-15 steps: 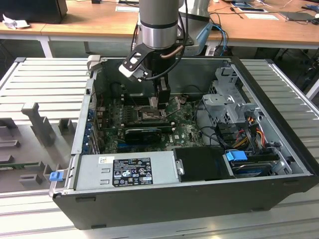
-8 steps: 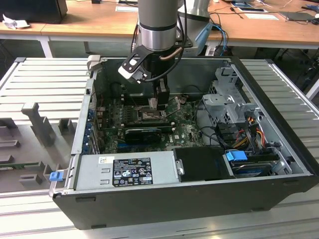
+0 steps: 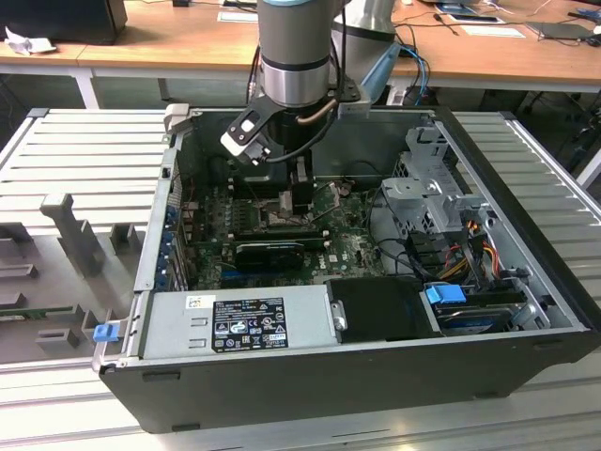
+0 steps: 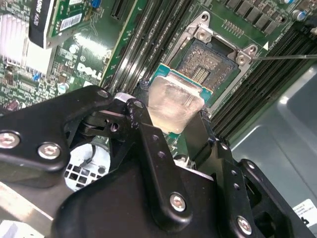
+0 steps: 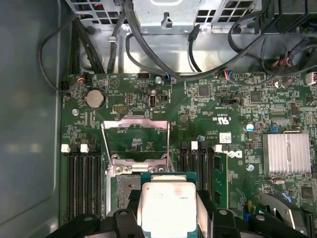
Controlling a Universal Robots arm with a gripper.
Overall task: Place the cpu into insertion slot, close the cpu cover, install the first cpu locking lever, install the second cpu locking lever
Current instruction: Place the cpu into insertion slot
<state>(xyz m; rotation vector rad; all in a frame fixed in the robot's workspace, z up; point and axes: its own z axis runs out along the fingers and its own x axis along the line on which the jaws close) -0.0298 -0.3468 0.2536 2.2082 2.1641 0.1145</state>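
gripper (image 4: 173, 123): lowered into the open computer case (image 3: 329, 376), above the motherboard (image 5: 213, 114)
jaws: clenched on the cpu, one black finger (image 4: 198, 141) on each of two opposite edges
cpu (image 4: 174, 101): held between the fingertips, dull metal face toward both wrist cameras, green rim showing; looks tilted in the second wrist view
cpu position: over one edge of the insertion slot, hiding part of it; cannot tell whether touching
insertion slot (image 4: 209, 63): uncovered, contact field exposed, silvery rim around it
cpu cover (image 5: 134, 140): swung up and open just beside the slot, board visible through its window
locking lever (image 4: 285, 56): thin metal rod, sticking out sideways from the slot's corner
memory slots (image 5: 84, 178): long black rows on both sides of the slot
heat sink (image 5: 286, 152): finned silver block, well apart from the slot
expansion card (image 3: 272, 250): long, black, near the gripper in the exterior view
power supply (image 3: 235, 324): grey box at the case's near wall
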